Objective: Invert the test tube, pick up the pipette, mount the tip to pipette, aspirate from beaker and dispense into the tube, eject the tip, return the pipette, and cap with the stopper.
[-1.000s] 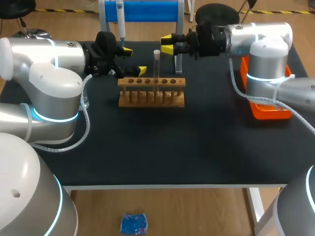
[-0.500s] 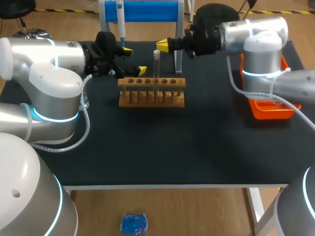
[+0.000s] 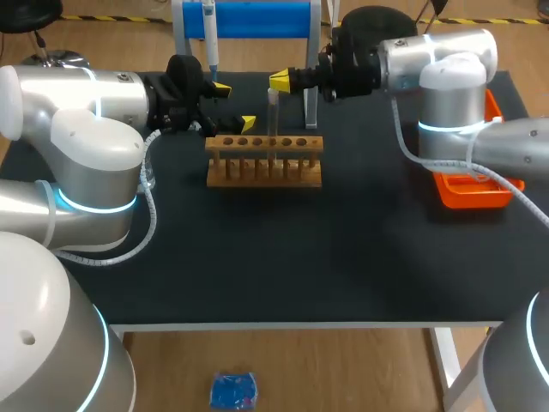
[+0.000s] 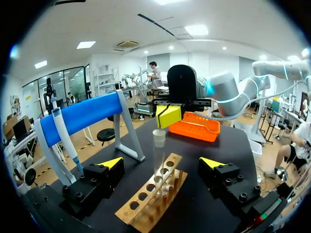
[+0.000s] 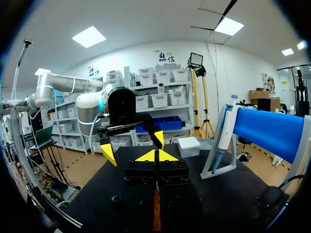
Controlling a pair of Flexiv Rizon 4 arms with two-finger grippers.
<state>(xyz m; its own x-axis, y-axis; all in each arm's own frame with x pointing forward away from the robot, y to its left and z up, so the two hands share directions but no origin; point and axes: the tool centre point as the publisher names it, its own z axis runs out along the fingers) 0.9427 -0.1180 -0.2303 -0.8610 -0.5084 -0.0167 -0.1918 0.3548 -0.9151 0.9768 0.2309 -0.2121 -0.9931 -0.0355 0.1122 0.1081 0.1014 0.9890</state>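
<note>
right hand [image 3: 280, 81] slid in over the last second, tips now fully together, right at the test tube [image 3: 273, 116] top | tube upright in wooden rack [image 3: 264, 160] | left hand [image 4: 163, 167] wide open, empty | looks like a grasp coming

Bench [image 3: 343, 257]: matt black top, smooth.
Rack [image 3: 264, 161]: pale wood, unvarnished look.
Test tube [image 3: 273, 120]: clear, glossy, glass-like.
Tray [image 3: 467, 190]: orange plastic, slight sheen.
Pipette stand [image 3: 249, 17]: blue glossy bar, white frame.
Left tool [image 4: 165, 167]: matt black blocks, yellow plastic tips.
</note>
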